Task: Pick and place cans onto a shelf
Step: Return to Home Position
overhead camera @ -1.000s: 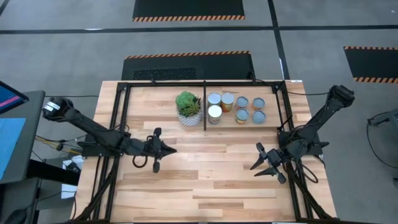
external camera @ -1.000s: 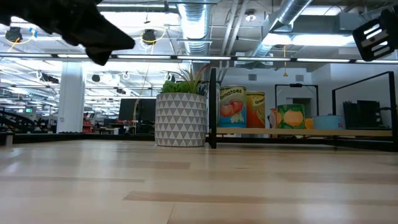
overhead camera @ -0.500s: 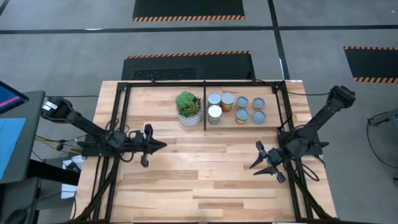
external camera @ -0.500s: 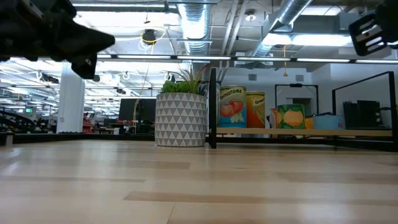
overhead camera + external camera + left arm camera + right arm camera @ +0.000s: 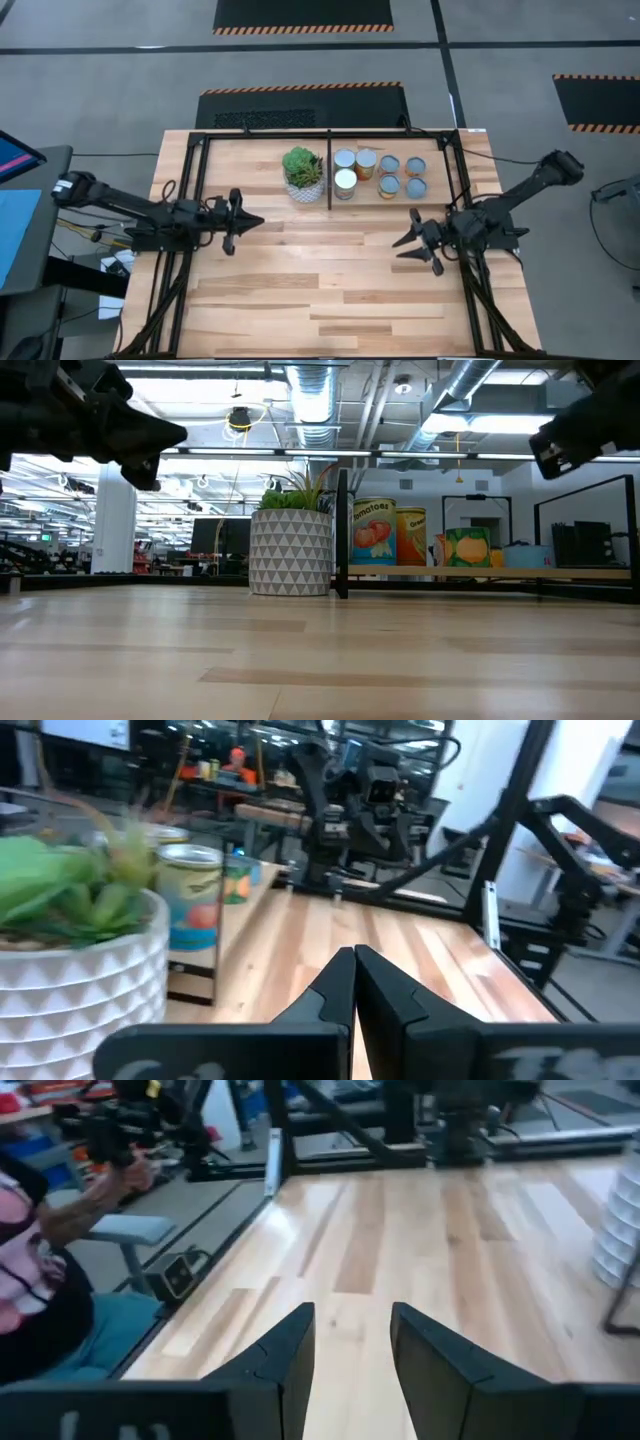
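Observation:
Several cans (image 5: pixel 380 172) with silver or pale-blue tops stand on the shelf's wooden board, right of its black centre bar (image 5: pixel 329 170). In the low view, cans with red, green and orange labels (image 5: pixel 373 532) stand on that board. The shelf (image 5: pixel 200 160) is a black tube frame at the table's far side. My left gripper (image 5: pixel 258 220) is shut and empty at the left, over the table, short of the plant; it also shows in its wrist view (image 5: pixel 352 960). My right gripper (image 5: pixel 400 248) is open and empty near the right, nearer than the cans; its wrist view (image 5: pixel 352 1330) shows the gap between its fingers.
A green succulent in a white patterned pot (image 5: pixel 303 172) stands just left of the centre bar, close to the cans. The shelf's black side tubes (image 5: pixel 462 190) run along both table sides. A person (image 5: pixel 40 1240) shows beyond the table's edge in the right wrist view.
My left gripper has drawn back toward the table's left edge and a little toward the far edge, staying shut. My right gripper has shifted slightly toward the far edge and the left, staying open. The cans and the plant have not moved.

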Available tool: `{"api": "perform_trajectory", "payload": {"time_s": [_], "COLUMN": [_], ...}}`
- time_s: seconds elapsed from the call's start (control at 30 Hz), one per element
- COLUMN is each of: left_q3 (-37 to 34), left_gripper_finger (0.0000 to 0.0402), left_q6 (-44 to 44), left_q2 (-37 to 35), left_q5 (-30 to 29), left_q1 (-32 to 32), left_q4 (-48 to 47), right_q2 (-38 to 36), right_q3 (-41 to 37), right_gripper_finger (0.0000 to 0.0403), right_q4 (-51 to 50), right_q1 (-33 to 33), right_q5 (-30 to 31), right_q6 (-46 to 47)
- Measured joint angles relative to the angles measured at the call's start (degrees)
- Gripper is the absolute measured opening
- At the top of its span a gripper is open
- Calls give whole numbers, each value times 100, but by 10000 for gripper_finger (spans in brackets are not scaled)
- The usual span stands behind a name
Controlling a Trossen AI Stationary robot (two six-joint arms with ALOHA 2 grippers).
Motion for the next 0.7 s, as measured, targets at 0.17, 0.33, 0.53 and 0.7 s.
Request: {"api": "perform_trajectory", "payload": {"time_s": [0.17,0.33,0.53,0.7], "left_q3": [-2,-4,-11,-6], "left_gripper_finger": [0,0,0,0], "left_q6": [0,-21,-47,-110], "left_q2": [-1086,-2000,-2719,-3198], "left_q5": [-50,-242,-305,-314], "left_q1": [25,25,25,26], "left_q4": [-1128,-2030,-2673,-3193], "right_q2": [-747,-1528,-2681,-3304], "right_q3": [-2,-222,-884,-868], "right_gripper_finger": [159,159,159,159], "right_q4": [-865,-1051,-972,-1192], "right_q1": [-102,-91,-93,-93], "right_q5": [0,-17,-21,-349], "right_q6": [-2,-285,-324,-834]}}
